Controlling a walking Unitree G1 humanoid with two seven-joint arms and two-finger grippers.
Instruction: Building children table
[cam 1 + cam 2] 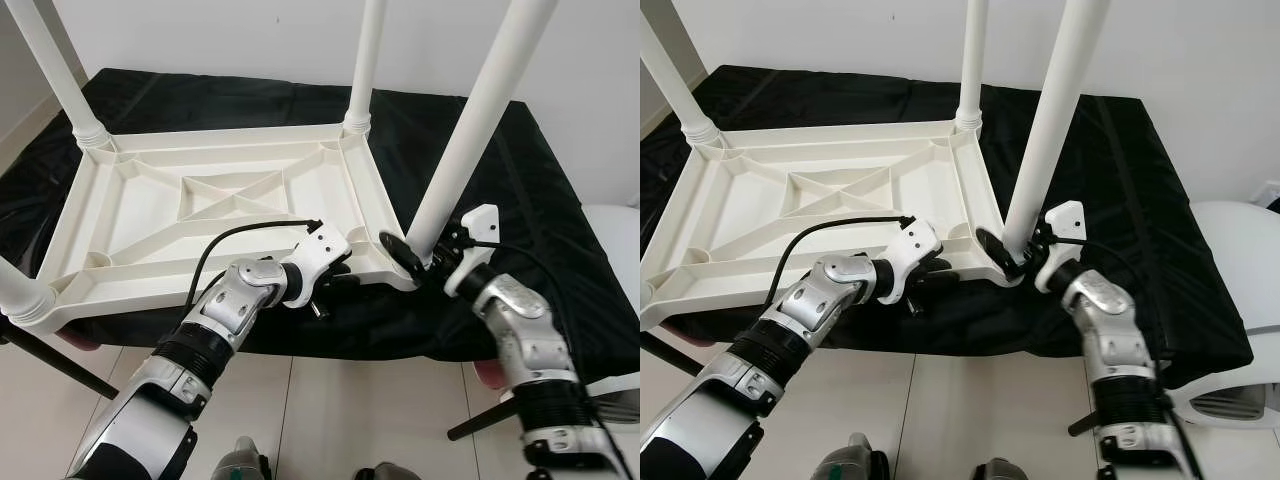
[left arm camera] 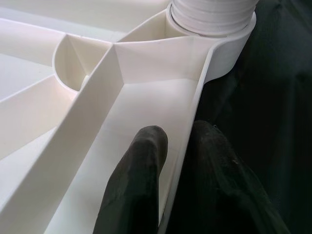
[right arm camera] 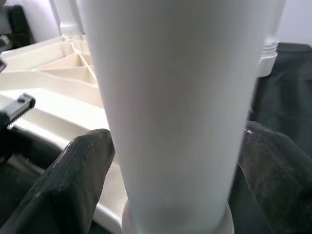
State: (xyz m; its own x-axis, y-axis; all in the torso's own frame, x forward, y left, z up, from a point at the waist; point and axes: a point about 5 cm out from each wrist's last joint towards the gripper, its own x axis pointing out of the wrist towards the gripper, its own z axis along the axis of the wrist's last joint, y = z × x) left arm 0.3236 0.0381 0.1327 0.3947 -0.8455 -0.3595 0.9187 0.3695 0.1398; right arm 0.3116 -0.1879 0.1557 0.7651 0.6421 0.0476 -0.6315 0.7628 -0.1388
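A white plastic children's table (image 1: 150, 215) lies upside down on a black-covered surface, its ribbed underside facing up. Legs stand at the far left (image 1: 55, 60), far right (image 1: 365, 60) and near left (image 1: 15, 290) corners. My left gripper (image 1: 335, 275) is shut on the tabletop's near rim (image 2: 195, 102), one finger (image 2: 141, 165) inside the rim and the other outside. My right gripper (image 1: 420, 252) is closed around the base of the near right leg (image 1: 470, 130), which stands in its corner socket. In the right wrist view that leg (image 3: 175, 97) sits between both black fingers (image 3: 83, 165).
The black cloth (image 1: 510, 190) covers a low stand beside a white wall. Its near edge drops to a tiled floor (image 1: 350, 410), where dark stand legs (image 1: 60, 365) stick out. A white rounded object (image 1: 1240, 260) sits at the right.
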